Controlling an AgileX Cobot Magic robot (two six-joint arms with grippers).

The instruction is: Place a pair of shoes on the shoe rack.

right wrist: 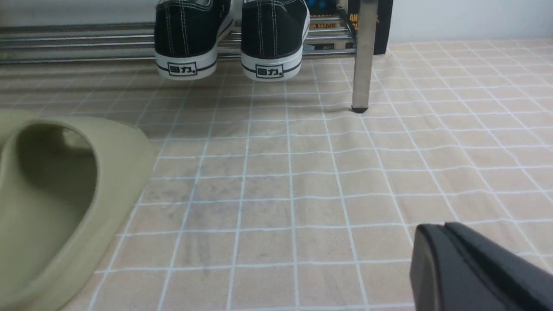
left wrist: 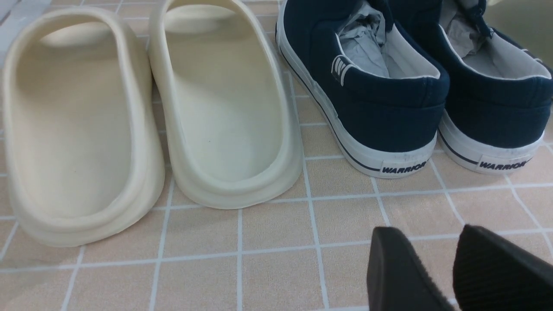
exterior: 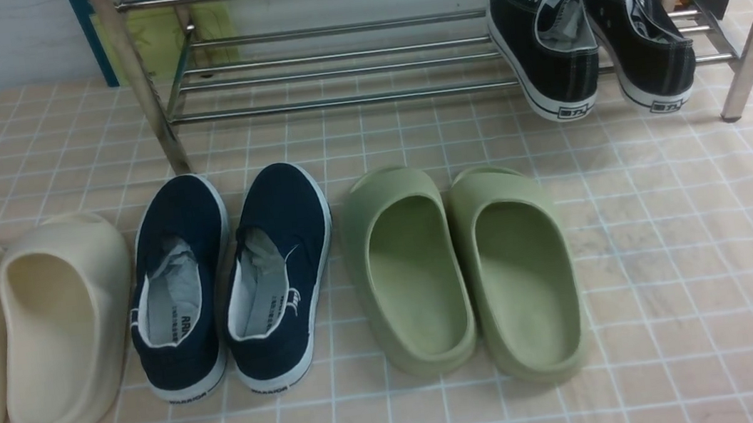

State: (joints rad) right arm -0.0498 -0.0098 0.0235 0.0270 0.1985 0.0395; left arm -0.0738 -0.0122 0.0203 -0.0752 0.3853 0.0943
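Black sneakers (exterior: pixel 588 34): the pair rests on the lower bars of the shoe rack (exterior: pixel 345 71) at its right end, toes pointing in, white-soled heels overhanging the front bar; the two shoes sit side by side, close together.
Rack: shiny steel, thin horizontal bars between thicker tube legs, standing at the far side of the tiled surface (exterior: pixel 677 261); its left and middle bars carry no shoes.
Navy slip-ons (exterior: pixel 234 279): a pair on the tiles in front of the rack's left leg, heels toward the camera, crumpled paper stuffed inside.
Green slippers (exterior: pixel 462 265): a pair just right of the navy slip-ons, well apart from the sneakers.
Cream slippers (exterior: pixel 24 326): a pair at the far left, just beside the navy slip-ons.
Left gripper (left wrist: pixel 432 268): low over bare tiles near the navy heels; jaws stand slightly apart with a narrow gap, nothing between them.
Right gripper (right wrist: pixel 445 242): low over bare tiles to the right of the green slippers, the sneaker heels and a rack leg ahead of it; jaws pressed together, gripping nothing.
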